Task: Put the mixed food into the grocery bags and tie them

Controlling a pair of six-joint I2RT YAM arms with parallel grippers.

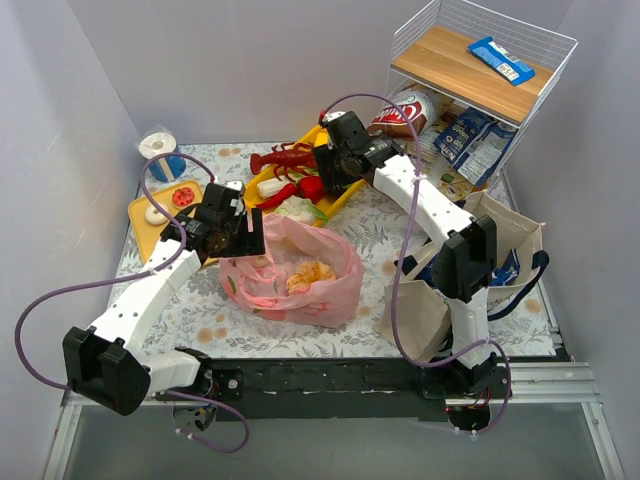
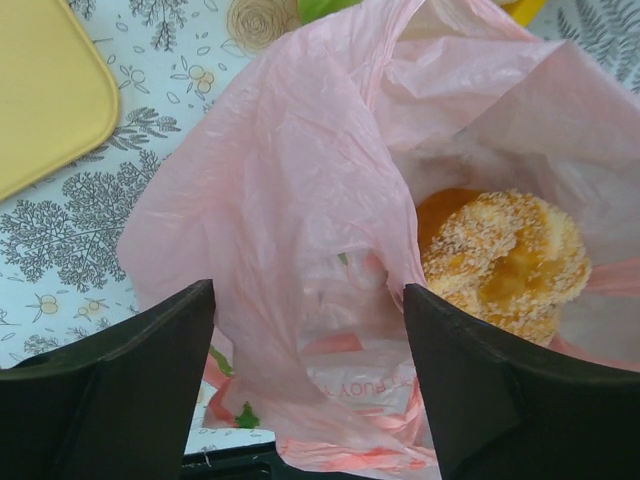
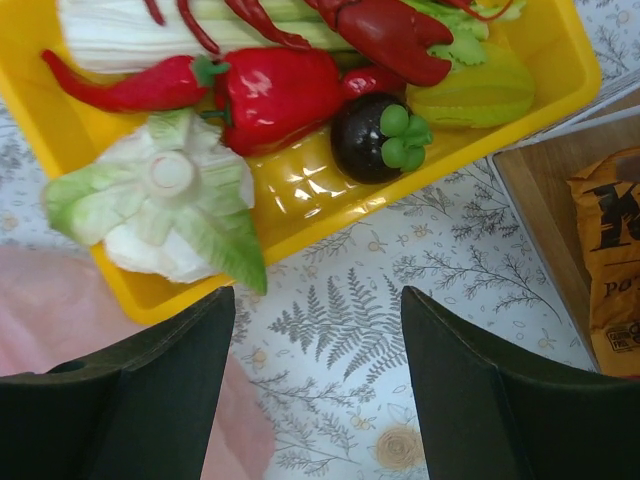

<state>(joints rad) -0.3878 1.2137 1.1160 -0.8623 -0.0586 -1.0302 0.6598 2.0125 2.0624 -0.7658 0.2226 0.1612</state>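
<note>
The pink plastic bag (image 1: pixel 300 275) lies open mid-table with an orange sesame bread (image 2: pixel 505 260) inside. My left gripper (image 1: pixel 245 238) hovers at the bag's left rim, open and empty; in the left wrist view (image 2: pixel 308 290) its jaws straddle a fold of the pink bag (image 2: pixel 300 180) without touching it. My right gripper (image 1: pixel 328 175) is open and empty over the near edge of the yellow tray (image 3: pixel 300 200). The tray holds a cabbage (image 3: pixel 160 200), red pepper (image 3: pixel 275 95), chili (image 3: pixel 130 88), mangosteen (image 3: pixel 370 140) and lobster (image 3: pixel 390 35). The beige tote (image 1: pixel 500 250) stands at the right.
A white wire shelf (image 1: pixel 480 70) at the back right holds snack packets (image 1: pixel 470 140) and a blue packet (image 1: pixel 500 58) on top. A yellow plate (image 1: pixel 160 210) with toy food and a paper roll (image 1: pixel 158 150) sit at the left. An orange packet (image 3: pixel 610 260) lies right of my right gripper.
</note>
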